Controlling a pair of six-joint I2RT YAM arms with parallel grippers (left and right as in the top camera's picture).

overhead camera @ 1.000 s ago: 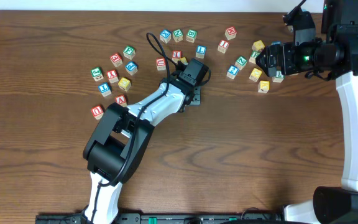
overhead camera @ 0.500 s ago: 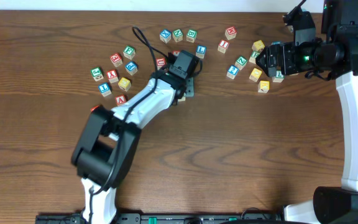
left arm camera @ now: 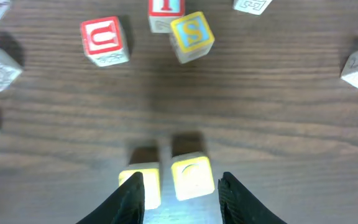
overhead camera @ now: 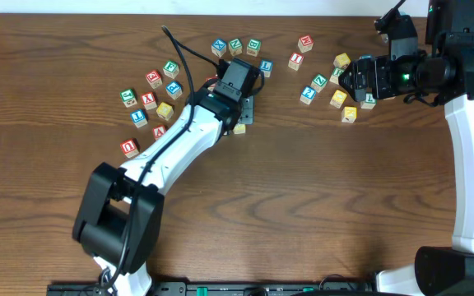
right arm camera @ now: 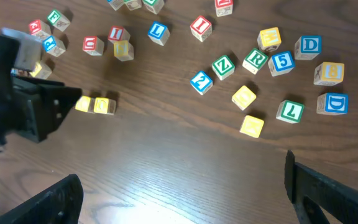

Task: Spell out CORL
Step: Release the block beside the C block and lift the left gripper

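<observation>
Two yellow-topped cubes lie side by side on the wood, the left one (left arm camera: 146, 185) and the right one (left arm camera: 192, 177), also seen as a pair (right arm camera: 94, 104). My left gripper (left arm camera: 180, 190) hovers open over them; its left finger overlaps the left cube and a gap shows beside the right one. From overhead only one yellow cube (overhead camera: 239, 129) peeks out below the left gripper (overhead camera: 243, 113). The green R cube (right arm camera: 254, 60) and blue L cube (right arm camera: 158, 32) lie apart among others. My right gripper (right arm camera: 185, 199) stands wide open and empty, over the right cluster (overhead camera: 346, 80).
Loose letter cubes lie scattered: a red U (left arm camera: 104, 41) and yellow S (left arm camera: 192, 36) just beyond the pair, a left cluster (overhead camera: 151, 100), a back row (overhead camera: 235, 45), and yellow cubes (right arm camera: 244, 96) near the right gripper. Bare wood fills the table's front half.
The left arm has swung up and to the left, its gripper sliding back from the two yellow cubes. The right arm has stayed still.
</observation>
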